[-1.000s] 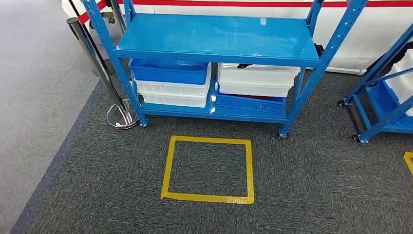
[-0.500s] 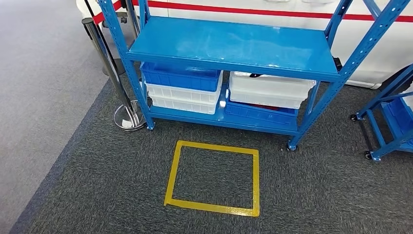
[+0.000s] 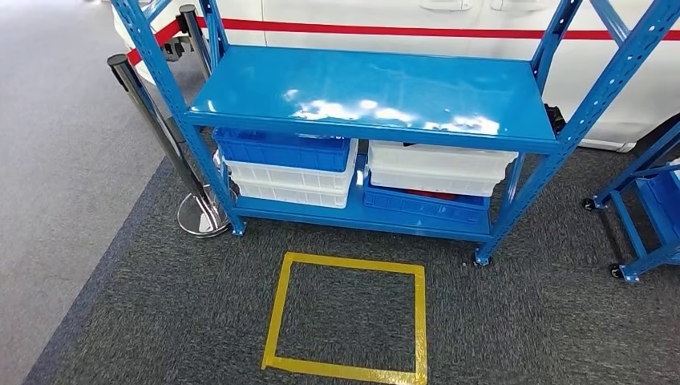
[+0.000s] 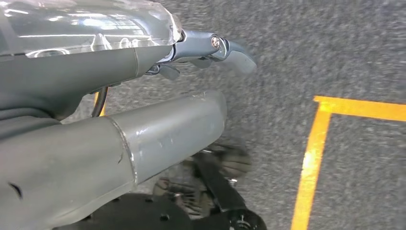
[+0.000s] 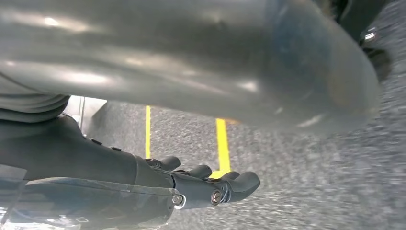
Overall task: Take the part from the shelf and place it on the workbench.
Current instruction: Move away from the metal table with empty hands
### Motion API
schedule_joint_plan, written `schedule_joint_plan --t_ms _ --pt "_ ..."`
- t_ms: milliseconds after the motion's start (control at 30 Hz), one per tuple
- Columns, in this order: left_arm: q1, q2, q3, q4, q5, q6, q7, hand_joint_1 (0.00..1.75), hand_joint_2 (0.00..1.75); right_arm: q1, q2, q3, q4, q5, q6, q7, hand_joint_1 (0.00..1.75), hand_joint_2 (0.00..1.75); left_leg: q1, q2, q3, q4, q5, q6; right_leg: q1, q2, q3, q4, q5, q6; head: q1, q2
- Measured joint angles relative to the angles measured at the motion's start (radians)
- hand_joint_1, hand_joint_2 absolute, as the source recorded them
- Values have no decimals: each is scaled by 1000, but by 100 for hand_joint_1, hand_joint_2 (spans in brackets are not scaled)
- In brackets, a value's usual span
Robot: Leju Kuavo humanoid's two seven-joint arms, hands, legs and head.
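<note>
Step in hand: approach on foot, the blue shelf dead ahead at 12 o'clock with the yellow floor square between robot and rack
Part: can't pick it out yet; my guess is it sits in one of the stacked bins on the lower deck, where something dark peeks over the white bin at 1 o'clock
Left robot hand: hanging over the carpet, holding nothing, fingers look loosely curled; how wide I cannot tell
Right robot hand: down by the leg, nothing in it, fingers lightly bent and a little apart
Doing it well: plant both feet inside the square, squared to the rack, before any arm lifts
Watch out: the stanchion post at 10 o'clock stands just beside the shelf leg, so keep the left elbow tucked
Reach: top deck overhangs the bins, so go in low
</note>
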Motion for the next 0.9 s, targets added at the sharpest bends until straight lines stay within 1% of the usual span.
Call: schedule_joint_plan --t_ms 33,67,100,133,167,200,233,267,300,333,367,400,433,467,500,533,567,600,633,667,700,733,767,800,833,867,900 --pt "2 1 0 0 0 0 3 0 0 -1 1 0 0 1 0 2 0 0 -4 3 2 -34 54 6 2 1 14 -3 -16 5 -1 0" --pt "3 2 0 0 0 1 6 0 0 -3 2 0 0 2 0 4 0 0 -6 4 6 -54 84 11 4 1 30 -5 -24 11 -2 0" --pt "3 3 0 0 0 1 9 0 0 -5 2 0 0 4 0 6 0 0 -5 1 15 -60 80 16 6 2 40 -3 -24 18 -2 0" --pt "1 2 0 1 0 1 11 0 0 -8 2 0 -1 5 0 8 0 0 -2 -3 30 -67 75 22 7 1 42 11 -16 25 -2 0" --pt "0 2 0 1 0 1 11 0 0 -8 2 0 -1 7 0 9 0 0 0 -6 44 -75 71 28 7 2 32 45 2 32 0 0" --pt "-1 3 0 1 0 1 11 0 0 -9 2 0 -1 8 0 10 0 0 2 -8 60 -83 66 35 6 3 5 95 18 37 2 0" --pt "-2 3 0 1 0 1 12 0 0 -10 1 1 -1 9 0 10 0 0 3 -9 78 -90 59 40 4 4 -36 159 19 40 3 0" --pt "-2 3 0 1 0 2 12 0 0 -10 1 1 -1 10 0 10 0 0 2 -10 95 -95 49 44 3 4 -82 218 3 42 5 0" --pt "-2 3 0 1 0 2 13 0 0 -10 1 1 -1 10 0 11 0 0 2 -11 113 -101 37 47 2 4 -127 262 -34 44 5 0" --pt "-1 3 0 1 0 2 15 0 0 -8 1 1 -1 10 0 13 0 0 2 -14 133 -105 23 48 1 4 -167 286 -80 48 6 0" --pt "0 3 0 1 0 2 17 0 0 -6 1 1 -1 10 0 16 0 0 2 -18 153 -108 9 47 1 4 -193 283 -118 50 6 0" --pt "1 3 0 1 0 2 20 0 0 -4 1 1 -1 11 0 19 0 0 2 -22 175 -111 -6 46 1 4 -211 259 -134 50 7 0" --pt "2 3 0 1 0 2 22 0 0 -1 1 1 -1 11 0 21 0 0 2 -24 195 -112 -21 44 1 5 -219 215 -114 48 8 0" --pt "3 3 0 1 0 2 23 0 0 1 1 1 -2 11 0 22 0 0 2 -26 214 -114 -37 42 3 5 -223 159 -55 43 10 0" --pt "3 2 0 2 0 2 25 0 0 4 1 0 -2 11 0 22 0 0 2 -26 231 -113 -51 40 5 5 -223 104 32 36 11 0" --pt "3 2 0 2 0 2 25 0 0 5 1 0 -3 11 -1 22 0 0 1 -28 243 -115 -64 36 9 5 -220 67 95 31 13 0" --pt "2 2 0 3 0 2 26 0 0 5 1 0 -3 11 -1 22 0 0 1 -30 256 -117 -72 30 12 6 -216 45 141 26 15 0" --pt "1 2 0 3 0 2 27 0 0 5 1 0 -4 11 -2 23 0 0 0 -31 267 -114 -74 24 15 6 -209 37 157 21 16 0" --pt "0 3 0 3 0 3 29 0 0 3 1 0 -4 11 -3 23 0 0 0 -31 273 -107 -71 17 15 7 -197 34 145 15 17 0" --pt "-2 3 0 3 0 3 31 0 0 2 2 0 -5 11 -7 24 0 0 0 -28 275 -89 -67 13 13 6 -184 27 148 9 17 0" --pt "-6 2 0 3 0 4 34 0 0 0 2 0 -6 12 -11 25 0 0 -1 -24 265 -60 -67 9 10 6 -171 20 144 2 16 0" --pt "-10 2 -1 3 0 5 38 0 0 -2 3 0 -6 13 -15 27 0 0 0 -21 243 -20 -79 5 7 5 -159 13 140 -3 14 0" --pt "-14 2 -1 3 -1 5 42 0 0 -5 3 0 -7 14 -19 28 0 0 2 -18 212 30 -103 2 5 4 -152 8 136 -6 12 0" --pt "-16 2 -1 3 -2 6 46 0 0 -8 3 1 -7 15 -22 30 0 0 4 -16 175 81 -133 -2 4 4 -146 6 130 -9 10 0" --pt "-16 2 -2 3 -2 6 49 0 0 -10 3 2 -7 16 -24 31 0 0 6 -15 139 123 -159 -6 4 5 -141 5 125 -9 9 0" --pt "-14 2 -2 3 -3 7 51 0 0 -10 4 2 -7 17 -27 32 0 0 9 -14 111 143 -168 -8 3 6 -135 5 118 -8 9 0" --pt "-12 2 -2 3 -3 9 53 0 0 -10 4 2 -7 18 -28 33 0 0 11 -13 97 134 -152 -10 2 6 -127 5 112 -6 8 0"
